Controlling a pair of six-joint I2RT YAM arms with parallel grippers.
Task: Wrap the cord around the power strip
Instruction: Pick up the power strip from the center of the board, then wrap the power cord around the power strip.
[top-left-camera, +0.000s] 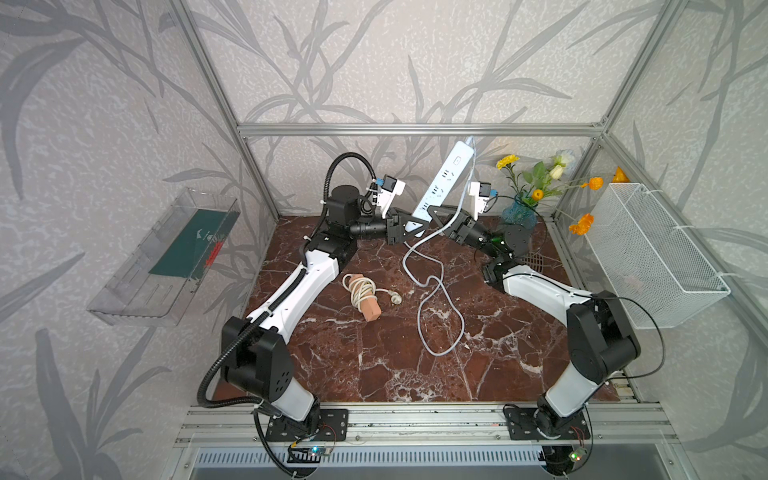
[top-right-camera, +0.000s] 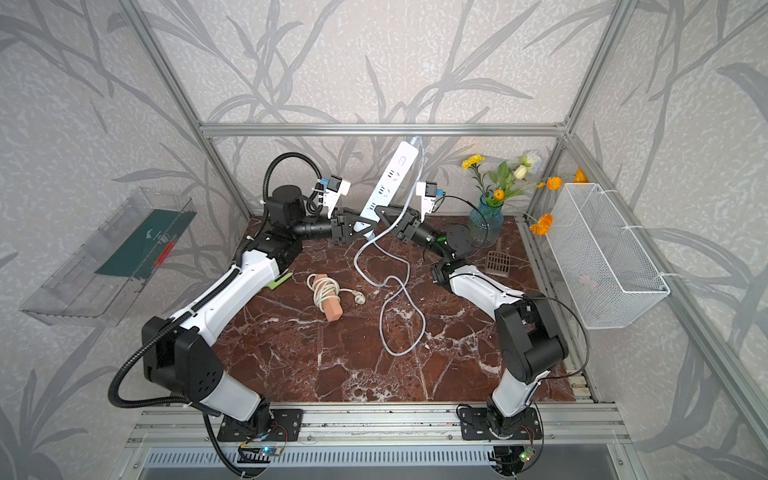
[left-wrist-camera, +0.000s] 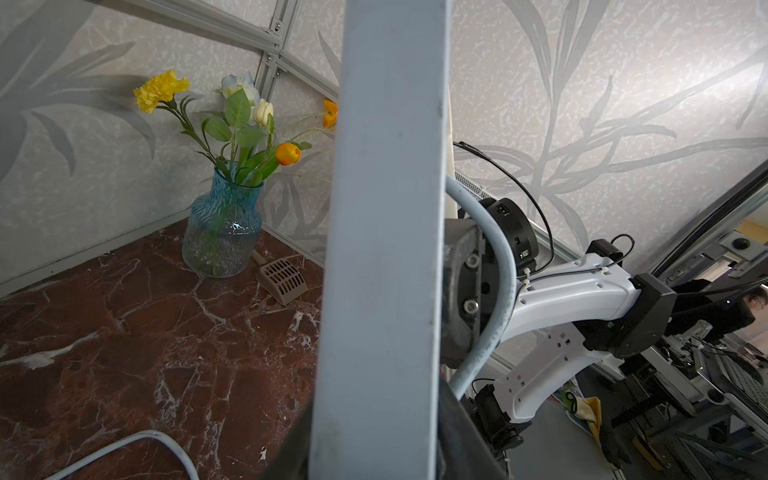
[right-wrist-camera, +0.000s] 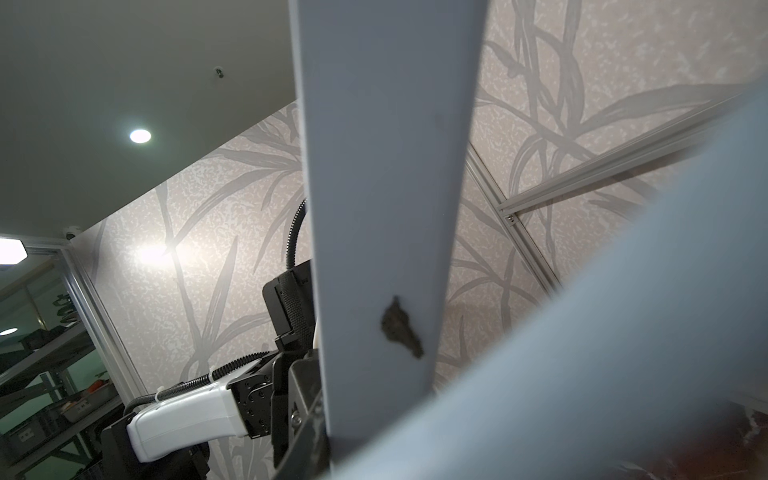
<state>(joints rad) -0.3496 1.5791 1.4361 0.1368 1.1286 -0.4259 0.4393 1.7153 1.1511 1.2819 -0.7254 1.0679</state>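
A white power strip (top-left-camera: 444, 178) (top-right-camera: 388, 183) is held tilted up above the back of the table, with its lower end between both grippers. My left gripper (top-left-camera: 409, 227) (top-right-camera: 360, 226) is shut on that end from the left. My right gripper (top-left-camera: 436, 215) (top-right-camera: 384, 216) is shut on it from the right. The grey cord (top-left-camera: 440, 291) (top-right-camera: 399, 299) leaves the strip's top end, runs down its right side past the right gripper and lies in loose loops on the table. The wrist views show the strip (left-wrist-camera: 382, 249) (right-wrist-camera: 382, 208) and cord (left-wrist-camera: 494, 291) (right-wrist-camera: 582, 353) up close.
A pink strip wound with a cream cord (top-left-camera: 365, 295) lies mid-table. A blue vase of flowers (top-left-camera: 519, 214) and a brown scoop (top-right-camera: 496, 264) stand at the back right. A white wire basket (top-left-camera: 648, 249) hangs on the right wall, a clear tray (top-left-camera: 166, 257) on the left.
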